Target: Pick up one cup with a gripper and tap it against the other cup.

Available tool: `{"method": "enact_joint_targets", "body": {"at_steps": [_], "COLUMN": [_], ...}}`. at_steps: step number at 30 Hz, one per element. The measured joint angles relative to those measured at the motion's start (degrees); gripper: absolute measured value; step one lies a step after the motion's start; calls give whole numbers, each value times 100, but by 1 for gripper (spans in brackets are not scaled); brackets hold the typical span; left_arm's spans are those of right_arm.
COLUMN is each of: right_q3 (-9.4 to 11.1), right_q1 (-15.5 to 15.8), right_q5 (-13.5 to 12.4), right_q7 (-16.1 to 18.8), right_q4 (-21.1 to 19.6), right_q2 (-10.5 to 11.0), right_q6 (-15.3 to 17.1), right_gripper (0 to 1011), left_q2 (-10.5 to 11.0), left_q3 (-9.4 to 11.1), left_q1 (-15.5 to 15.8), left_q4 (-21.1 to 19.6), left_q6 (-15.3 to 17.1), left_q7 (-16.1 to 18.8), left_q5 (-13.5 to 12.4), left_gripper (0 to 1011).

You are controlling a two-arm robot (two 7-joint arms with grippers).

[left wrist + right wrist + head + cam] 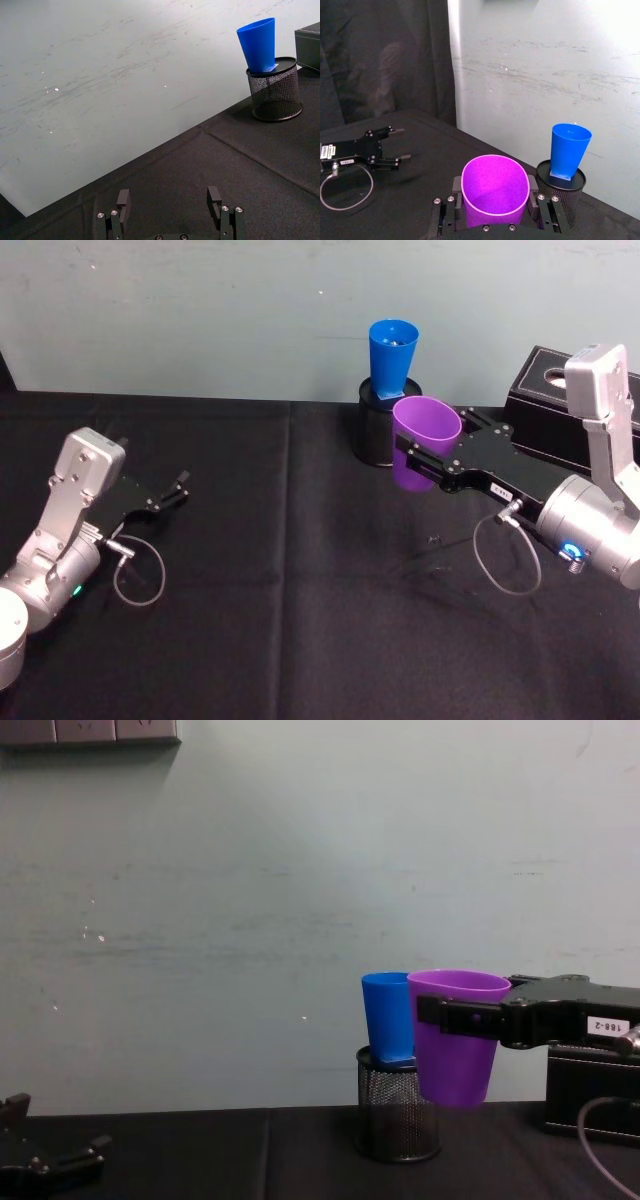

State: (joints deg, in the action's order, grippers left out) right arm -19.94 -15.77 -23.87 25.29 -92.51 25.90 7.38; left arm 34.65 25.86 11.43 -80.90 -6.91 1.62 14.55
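Right tool (432, 440) clamped on lifted purple cup (456, 1038), seemingly just beside blue cup (393, 358), left tool (178, 490) parked open

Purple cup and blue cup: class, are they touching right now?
Apart. The right wrist view shows a strip of wall between the purple cup, held in the right gripper, and the blue cup.

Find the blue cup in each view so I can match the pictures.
Head: blue cup top centre, on top of the mesh holder, behind the purple cup held by the right gripper.
Left wrist: upper right, on top of the holder, beyond the open left gripper.
Right wrist: lower right, on top of the holder, beside the purple cup.
Chest: centre, just left of the purple cup.
Shared landmark: the mesh holder under it.
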Motion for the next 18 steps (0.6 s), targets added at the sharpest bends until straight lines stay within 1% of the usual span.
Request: {"method": "enact_joint_targets", "body": {"at_steps": [18], "right_q3": [9], "right_q1": [4], "right_q5": [14], "right_q7": [8], "right_q4": [10], "right_q2": [0], "right_q6": [-13], "right_gripper": [733], "left_q2": [0], "left_q3": [0], "left_q1": [0], "left_q4": [0], "left_q6": [0], "left_q7": [0], "left_q5": [0], "left_gripper": [1005]}}
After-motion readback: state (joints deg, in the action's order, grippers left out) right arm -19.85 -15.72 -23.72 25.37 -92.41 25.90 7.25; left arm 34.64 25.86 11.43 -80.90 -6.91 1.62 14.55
